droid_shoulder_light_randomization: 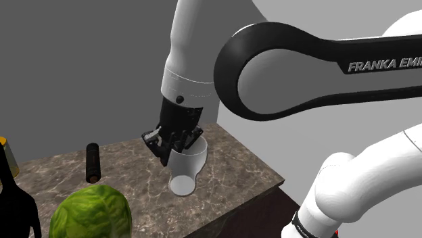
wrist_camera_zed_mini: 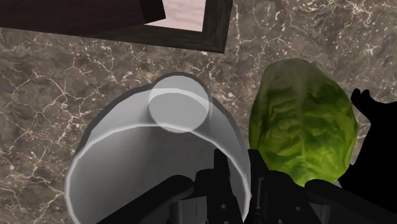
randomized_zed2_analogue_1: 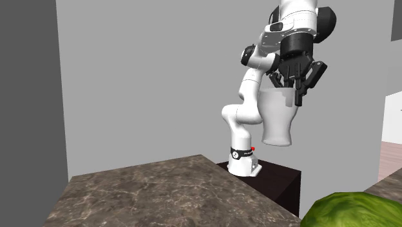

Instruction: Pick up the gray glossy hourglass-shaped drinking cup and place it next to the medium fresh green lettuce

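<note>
Holding the pale grey cup (droid_shoulder_light_randomization: 188, 169) aloft above the marbled surface (droid_shoulder_light_randomization: 237, 169), the hand (droid_shoulder_light_randomization: 179, 145) is clamped on its rim wall. Best carried level toward the lettuce (droid_shoulder_light_randomization: 91, 213) and lowered just beside it, not onto the leaves.

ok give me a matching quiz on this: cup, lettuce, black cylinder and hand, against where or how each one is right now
Things:
1. cup
2. lettuce
3. black cylinder
4. hand

States:
a. lying on its side on the veined counter
b. green, sitting on the counter
c. shut on a rim
d. in the air, above the counter

Pairs: 1-d, 2-b, 3-a, 4-c
</note>
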{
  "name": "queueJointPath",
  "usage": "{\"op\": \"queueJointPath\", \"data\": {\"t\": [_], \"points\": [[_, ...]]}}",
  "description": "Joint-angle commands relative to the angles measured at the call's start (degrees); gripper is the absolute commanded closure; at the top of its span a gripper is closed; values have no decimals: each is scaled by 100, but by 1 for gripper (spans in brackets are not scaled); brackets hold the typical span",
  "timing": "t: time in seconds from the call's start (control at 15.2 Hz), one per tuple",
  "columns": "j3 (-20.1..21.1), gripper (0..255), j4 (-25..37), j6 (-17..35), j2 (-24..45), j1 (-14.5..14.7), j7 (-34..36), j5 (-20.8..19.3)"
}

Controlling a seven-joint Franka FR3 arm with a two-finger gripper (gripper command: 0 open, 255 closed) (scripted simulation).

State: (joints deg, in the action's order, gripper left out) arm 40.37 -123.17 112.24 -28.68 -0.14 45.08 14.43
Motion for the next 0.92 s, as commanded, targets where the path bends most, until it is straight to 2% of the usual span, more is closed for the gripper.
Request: {"op": "queueJointPath", "data": {"t": [0.0,0.86], "points": [[19,255,-183,164,-27,22,-12,34],[321,255,-1042,1181,129,36,40,123]]}}
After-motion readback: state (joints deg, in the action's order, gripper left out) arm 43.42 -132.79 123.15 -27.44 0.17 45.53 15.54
